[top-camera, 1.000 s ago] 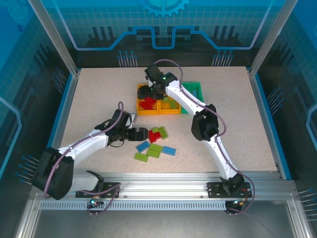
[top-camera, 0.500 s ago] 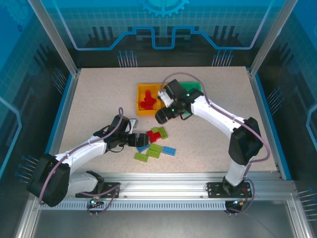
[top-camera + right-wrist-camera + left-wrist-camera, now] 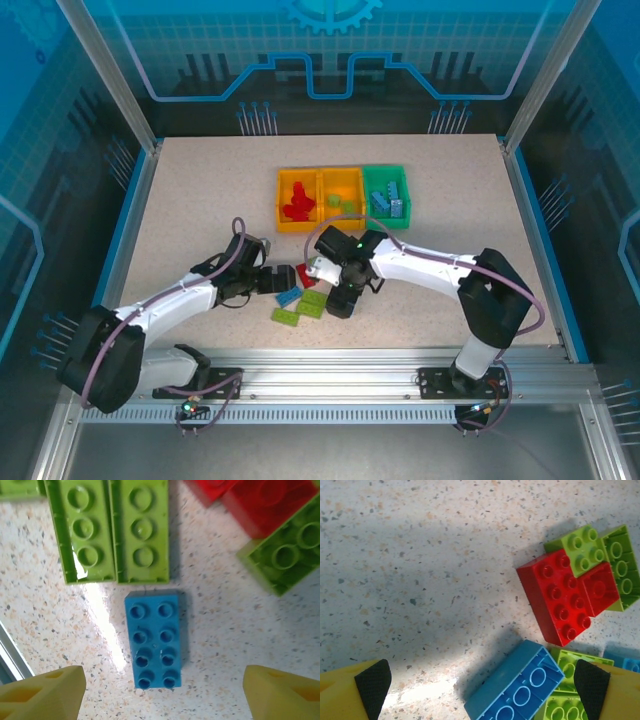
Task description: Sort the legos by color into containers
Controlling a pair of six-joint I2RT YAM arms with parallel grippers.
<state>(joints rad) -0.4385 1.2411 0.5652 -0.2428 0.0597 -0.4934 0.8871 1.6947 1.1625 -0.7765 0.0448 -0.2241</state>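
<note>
Down on the desk (image 3: pixel 200 200), the loose legos (image 3: pixel 310 303) lie clustered between the two arms, nearer the arms' bases than the containers (image 3: pixel 279 200). The right gripper (image 3: pixel 162 690) hangs over them with its fingers spread. A studs-up blue brick (image 3: pixel 155 640) lies centred in the gap and touches neither finger. Two upturned lime bricks (image 3: pixel 117 530) sit side by side just beyond it. The left gripper (image 3: pixel 482 685) is also spread wide, low over the desk. An upturned blue piece (image 3: pixel 515 685) lies between its fingers, closer to the one on the picture's right. A red brick (image 3: pixel 560 600) lies just past that piece. In the bins, red pieces fill the left orange one, lime the middle, blue the green.
</note>
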